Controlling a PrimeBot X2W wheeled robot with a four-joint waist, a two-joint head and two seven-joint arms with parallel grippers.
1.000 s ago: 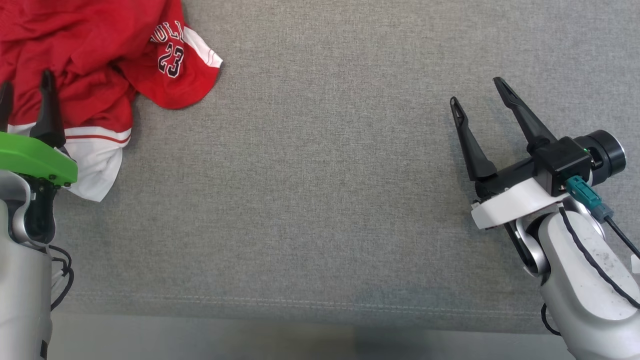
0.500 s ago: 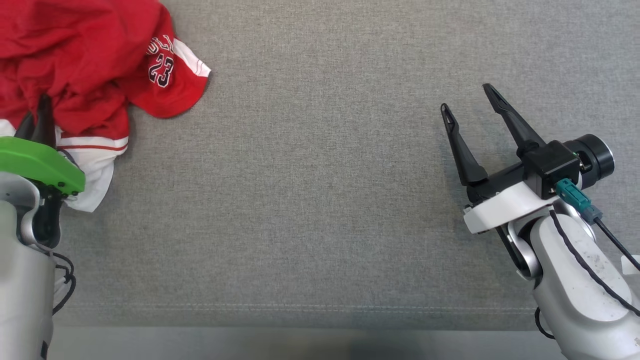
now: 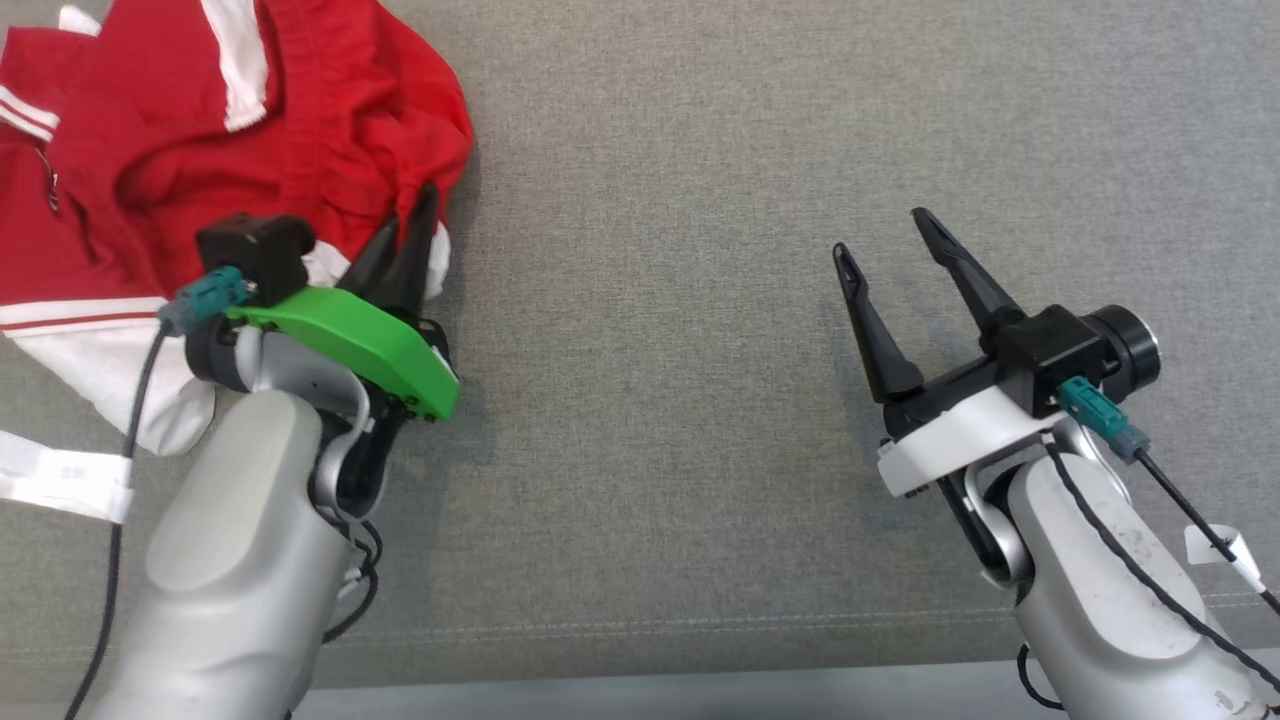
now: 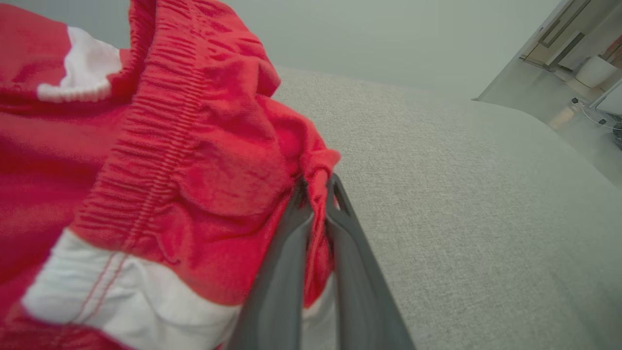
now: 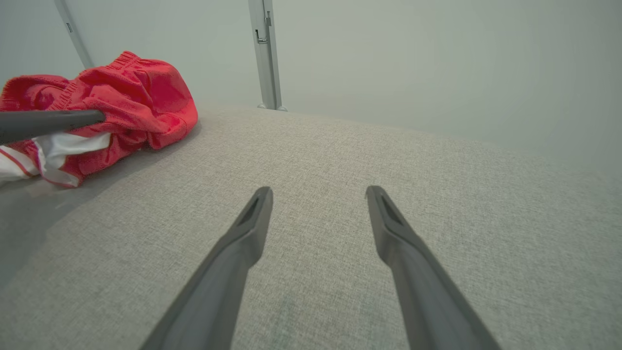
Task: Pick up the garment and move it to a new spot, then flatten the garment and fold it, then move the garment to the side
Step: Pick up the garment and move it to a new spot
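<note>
**A:** Head view first. What is changing?

**B:** The left gripper [image 3: 412, 225] was spread over the red shorts [image 3: 250, 130] a second ago. Now its fingers are pinching a fold at their right edge, and arm and cloth are sitting further in over the grey worktop [image 3: 650, 300]. I'd say the grasp is made and the carry is starting. The right gripper [image 3: 882, 232] is waiting with its fingers wide apart and nothing between them.

**A:** Left wrist view?

**B:** Both fingers are clamping red fabric just beside the elastic waistband, and the rest is bunching to the left.

**A:** Right wrist view?

**B:** Its fingers are pointing across bare worktop — the shorts are lying crumpled, well apart, at the upper left.

**A:** Count?

**B:** One pair of shorts and two grippers — two fingers on each.
</note>
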